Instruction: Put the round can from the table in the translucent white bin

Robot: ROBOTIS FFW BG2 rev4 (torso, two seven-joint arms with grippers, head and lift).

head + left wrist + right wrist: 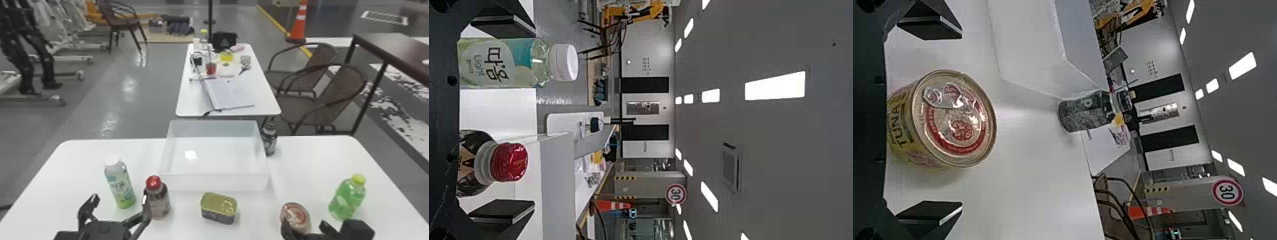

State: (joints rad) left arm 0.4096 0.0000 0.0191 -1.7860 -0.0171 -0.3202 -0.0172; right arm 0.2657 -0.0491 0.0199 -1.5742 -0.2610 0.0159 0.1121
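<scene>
Flat black fingers (935, 30) of the right gripper (960, 120) are standing wide apart, holding nothing. Framed between them in the right wrist view, the round metal tuna can with a red-and-gold pull-tab lid (955, 117) is sitting upright on the white table (319, 159), touching neither finger.

The step in hand, I am judging, is the grasp. Doing it well is calling for centring the can, bringing both pads level with its side wall below the rim — not onto the lid or the raised tab — and closing evenly, so that the can isn't skidding or tipping.

From the can, with twelve o'clock pointing away from the robot, the clear green bottle with a yellow-green cap (348, 198) is standing near, at about two; the outer finger is needing care there. At nine, the gold-topped rectangular tin (218, 207) is lying. At about ten, the translucent white plastic bin (215, 182) is waiting, empty, so the can is needing a straight lift above its near wall, then a low release inside. The dark bottle (269, 140) is standing beside the bin's three o'clock side — worth skirting.

Farther out at nine, the left gripper (119, 201) is parked with its fingers spread, gripping nothing.
</scene>
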